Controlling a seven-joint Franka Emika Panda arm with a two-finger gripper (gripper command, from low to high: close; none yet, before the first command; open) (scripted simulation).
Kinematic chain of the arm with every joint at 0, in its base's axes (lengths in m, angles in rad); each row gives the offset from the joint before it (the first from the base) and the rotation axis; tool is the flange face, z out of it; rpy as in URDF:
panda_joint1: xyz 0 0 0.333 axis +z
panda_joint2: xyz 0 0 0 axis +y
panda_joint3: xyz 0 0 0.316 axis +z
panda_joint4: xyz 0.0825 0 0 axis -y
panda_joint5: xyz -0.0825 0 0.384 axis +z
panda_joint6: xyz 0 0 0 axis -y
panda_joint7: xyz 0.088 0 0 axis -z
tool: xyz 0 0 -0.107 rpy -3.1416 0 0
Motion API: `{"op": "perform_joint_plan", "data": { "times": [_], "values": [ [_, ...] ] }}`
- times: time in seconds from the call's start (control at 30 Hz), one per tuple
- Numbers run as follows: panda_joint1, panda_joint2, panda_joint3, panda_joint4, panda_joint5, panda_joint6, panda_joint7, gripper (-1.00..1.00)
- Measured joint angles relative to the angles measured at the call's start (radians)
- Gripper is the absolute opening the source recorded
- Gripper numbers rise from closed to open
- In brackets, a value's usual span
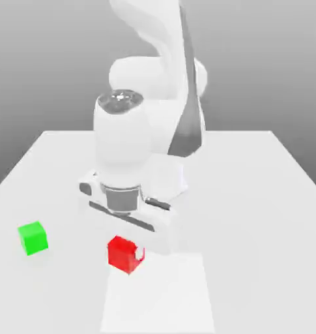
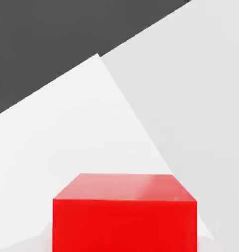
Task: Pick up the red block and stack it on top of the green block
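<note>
Red block (image 1: 123, 253) is nearest, held above the white tabletop (image 1: 264, 215), close under the hand camera, with the end effector (image 1: 139, 253) closed on it at the exterior view's right side of the cube. Green block (image 1: 33, 237) rests well apart toward the exterior view's left. Behind them the white arm (image 1: 124, 150) leans down over the red cube.

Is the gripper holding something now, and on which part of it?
The gripper is shut on the red block; where exactly the fingers press cannot be told.
</note>
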State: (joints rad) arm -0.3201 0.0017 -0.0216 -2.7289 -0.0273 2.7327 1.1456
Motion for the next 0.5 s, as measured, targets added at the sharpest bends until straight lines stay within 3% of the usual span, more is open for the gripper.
{"op": "perform_joint_plan", "data": {
  "times": [0.27, 0.47, 0.5],
  "values": [
    [-0.291, -0.085, -0.189, -0.02, -0.016, -0.064, -0.212, -1.0],
    [-0.316, 0.088, -0.176, -0.014, 0.091, 0.098, -0.313, -1.0],
    [-0.322, 0.116, -0.166, -0.013, 0.107, 0.123, -0.325, 1.0]
  ]
}}
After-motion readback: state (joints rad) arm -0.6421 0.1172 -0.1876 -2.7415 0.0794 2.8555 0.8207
